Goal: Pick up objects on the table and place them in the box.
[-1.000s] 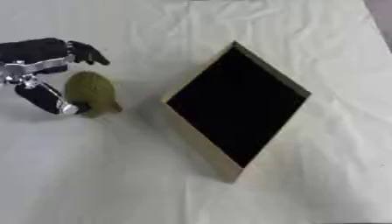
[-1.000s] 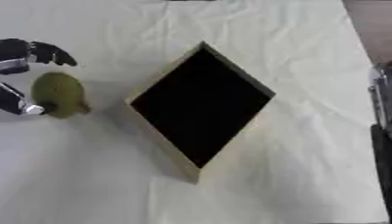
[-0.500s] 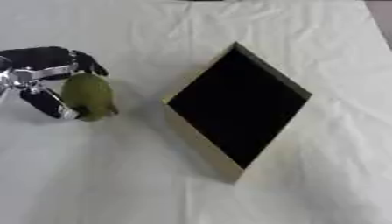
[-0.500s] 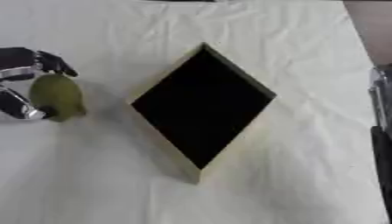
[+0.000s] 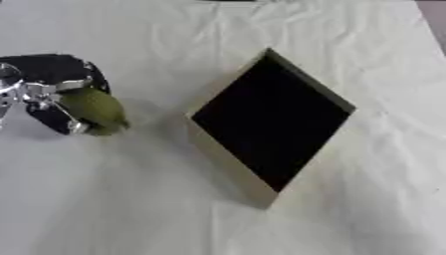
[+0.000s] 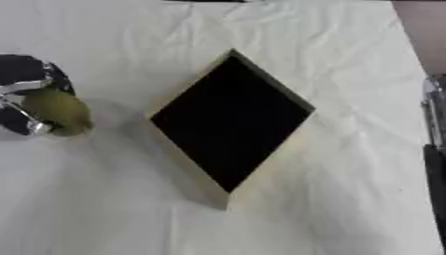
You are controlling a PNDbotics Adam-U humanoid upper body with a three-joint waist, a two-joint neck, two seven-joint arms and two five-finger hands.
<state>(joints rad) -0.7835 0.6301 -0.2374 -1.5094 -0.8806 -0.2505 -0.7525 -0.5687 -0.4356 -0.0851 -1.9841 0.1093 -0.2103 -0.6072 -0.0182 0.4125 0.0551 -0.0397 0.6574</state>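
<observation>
An olive-green, egg-shaped object (image 5: 94, 109) lies at the left of the white cloth. My left hand (image 5: 48, 83), black with silver joints, is curled round it, fingers over its top and thumb (image 5: 62, 119) under its near side. The box (image 5: 272, 117), a tan-walled tray with a black inside, stands turned like a diamond in the middle, well to the right of the hand. Of my right arm only a silver part and a dark strip (image 6: 433, 149) below it show at the right edge of the right eye view; the hand itself is out of sight.
A creased white cloth (image 5: 131, 199) covers the table. A darker surface (image 6: 422, 20) shows past the cloth's edge at the upper right.
My left hand's fingers have come down over the green object and closed round it. The box has not moved.
</observation>
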